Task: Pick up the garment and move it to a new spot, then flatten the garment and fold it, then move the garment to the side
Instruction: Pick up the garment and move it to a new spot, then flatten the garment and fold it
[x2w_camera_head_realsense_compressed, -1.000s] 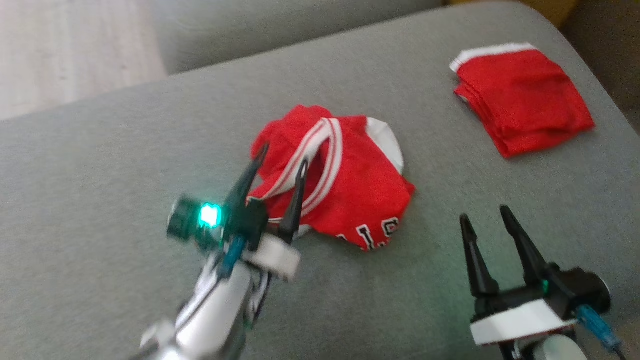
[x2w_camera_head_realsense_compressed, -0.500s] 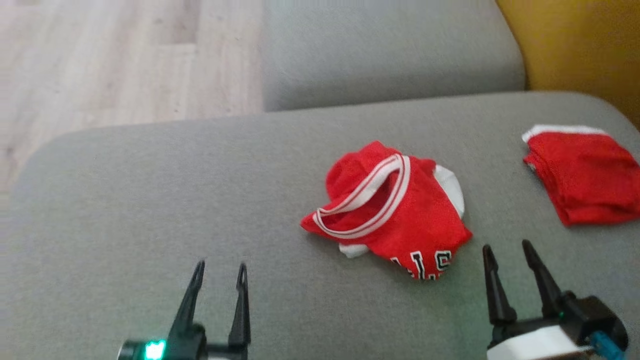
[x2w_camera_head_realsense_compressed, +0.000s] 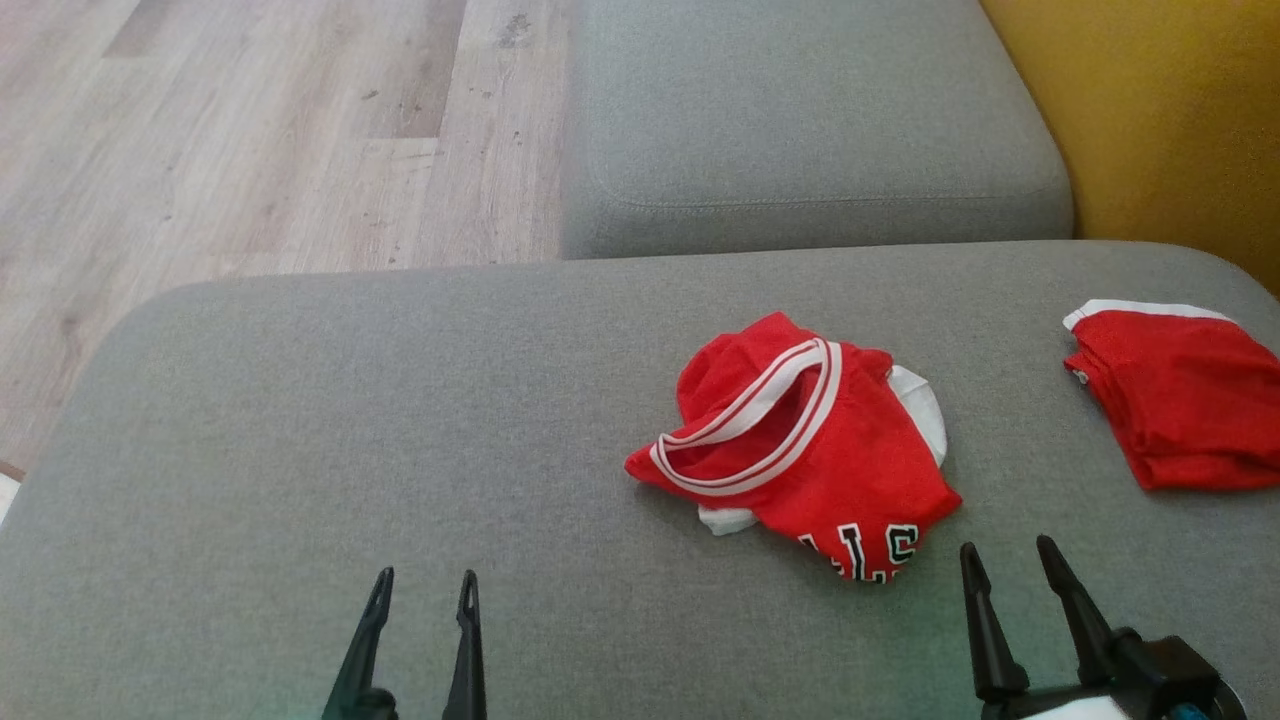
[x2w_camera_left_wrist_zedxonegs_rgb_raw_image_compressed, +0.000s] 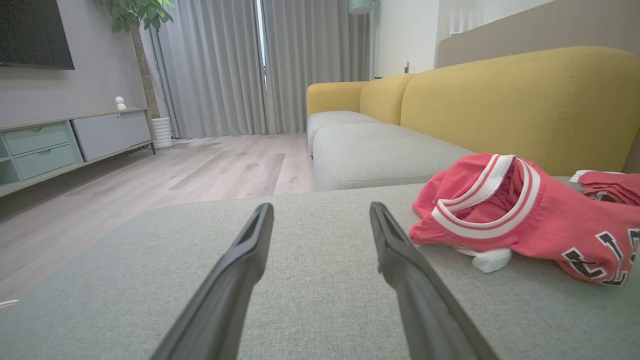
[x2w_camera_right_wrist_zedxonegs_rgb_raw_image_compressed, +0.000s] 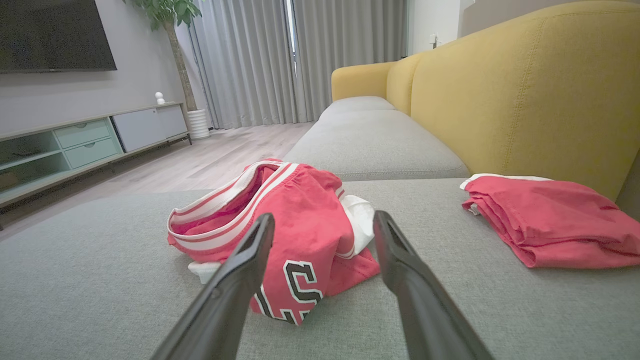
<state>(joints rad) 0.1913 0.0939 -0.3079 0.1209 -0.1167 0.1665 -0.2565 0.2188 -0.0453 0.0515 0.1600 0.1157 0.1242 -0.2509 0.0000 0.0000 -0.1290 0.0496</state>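
In the head view, the left gripper (x2w_camera_head_realsense_compressed: 426, 575) has its two dark fingers spread apart over bare grey fabric sofa cushion (x2w_camera_head_realsense_compressed: 300, 430), holding nothing. The right gripper (x2w_camera_head_realsense_compressed: 1006, 545) is also spread and empty. The crumpled red jersey (x2w_camera_head_realsense_compressed: 810, 450), with white-striped trim and black lettering, lies on the cushion just ahead of the right gripper and slightly to its left, and well ahead and to the right of the left gripper. A folded red fabric stack (x2w_camera_head_realsense_compressed: 1170, 410) lies ahead and to the right of the right gripper, apart from the jersey.

In the left wrist view, the fingers stand wide over the cushion. The crumpled red jersey (x2w_camera_left_wrist_zedxonegs_rgb_raw_image_compressed: 500, 215) sits ahead and to their right, not touching them.

In the right wrist view, the parted fingers frame the crumpled red jersey (x2w_camera_right_wrist_zedxonegs_rgb_raw_image_compressed: 300, 220), which lies close in front, mostly toward the left finger. The folded red fabric stack (x2w_camera_right_wrist_zedxonegs_rgb_raw_image_compressed: 550, 220) rests farther right, near the yellow sofa backrest (x2w_camera_right_wrist_zedxonegs_rgb_raw_image_compressed: 525, 90).
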